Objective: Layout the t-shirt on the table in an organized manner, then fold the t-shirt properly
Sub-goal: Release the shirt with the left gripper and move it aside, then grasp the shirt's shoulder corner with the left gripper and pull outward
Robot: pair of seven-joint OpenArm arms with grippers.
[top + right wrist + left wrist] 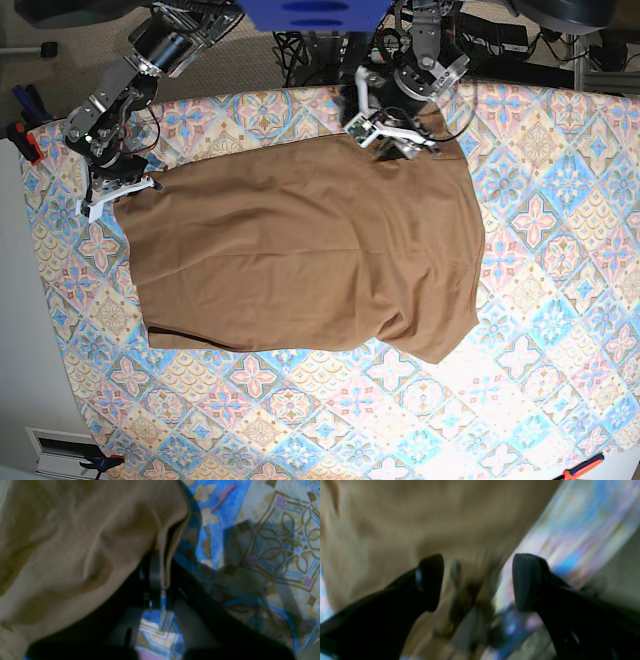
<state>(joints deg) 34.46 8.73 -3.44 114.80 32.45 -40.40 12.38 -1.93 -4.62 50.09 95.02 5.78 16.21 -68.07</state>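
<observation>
Laying the shirt (300, 255) flat is my job now. It sits spread on the table (560, 300), slightly toward the near right side, with one bunched corner at the far left. My right gripper (160, 580) is closed on the shirt's edge at the near right corner. My left gripper (477, 580) has its fingers wide apart over the near edge, holding nothing. I think I should pull the pinched corner out gently, keep it low, and smooth the lumps before folding. I count one shirt, one table and two grippers.
</observation>
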